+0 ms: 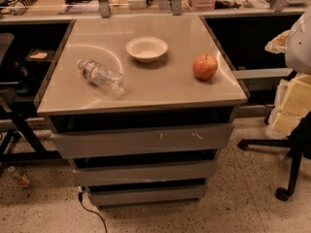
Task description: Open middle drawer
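A grey cabinet with three handleless drawers stands under a tabletop (146, 89). The middle drawer (146, 173) is a plain flat grey front, pushed in flush. It sits below the taller scratched top front (141, 140) and above the smallest bottom front (148, 194). My gripper (291, 101) hangs at the right edge of the camera view, beside and apart from the cabinet, higher than the top drawer. It holds nothing that I can see.
On the tabletop lie a clear plastic bottle (102, 75), a white bowl (146, 48) and a red apple (205, 66). An office chair base (286, 171) stands on the floor at the right. A black cable (90, 210) trails by the cabinet's lower left.
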You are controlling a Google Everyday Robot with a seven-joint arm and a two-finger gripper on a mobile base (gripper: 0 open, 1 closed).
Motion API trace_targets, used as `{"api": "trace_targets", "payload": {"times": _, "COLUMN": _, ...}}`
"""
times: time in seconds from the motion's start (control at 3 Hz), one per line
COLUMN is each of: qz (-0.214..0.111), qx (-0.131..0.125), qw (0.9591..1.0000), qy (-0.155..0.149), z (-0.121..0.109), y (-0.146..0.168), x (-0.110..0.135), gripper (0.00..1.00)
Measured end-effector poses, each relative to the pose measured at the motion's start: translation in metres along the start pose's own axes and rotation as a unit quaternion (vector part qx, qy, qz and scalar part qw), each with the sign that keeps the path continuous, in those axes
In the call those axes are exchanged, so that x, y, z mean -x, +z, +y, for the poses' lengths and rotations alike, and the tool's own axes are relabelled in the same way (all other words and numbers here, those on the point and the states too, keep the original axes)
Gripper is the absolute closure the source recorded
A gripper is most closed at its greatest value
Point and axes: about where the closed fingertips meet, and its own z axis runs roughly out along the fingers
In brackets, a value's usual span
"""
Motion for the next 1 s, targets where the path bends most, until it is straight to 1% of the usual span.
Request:
{"api": "trace_targets", "payload": {"times": 0.33, "qz": -0.005, "qx": 0.013, "qw": 0.9998, "qy": 0.014, "z": 0.036, "y": 0.023, "x": 0.004, "gripper": 0.0}}
{"api": "trace_targets", "payload": {"times": 0.67, "qz": 0.003, "qx": 0.069, "qw": 0.9973, "qy": 0.024, "z": 0.086, "y": 0.077, "x": 0.001, "gripper": 0.0}}
{"api": "trace_targets", "payload": {"times": 1.0, "qz": 0.019, "qx": 0.095, "qw": 0.995, "qy": 0.025, "z": 0.106, "y": 0.096, "x": -0.011, "gripper": 0.0}}
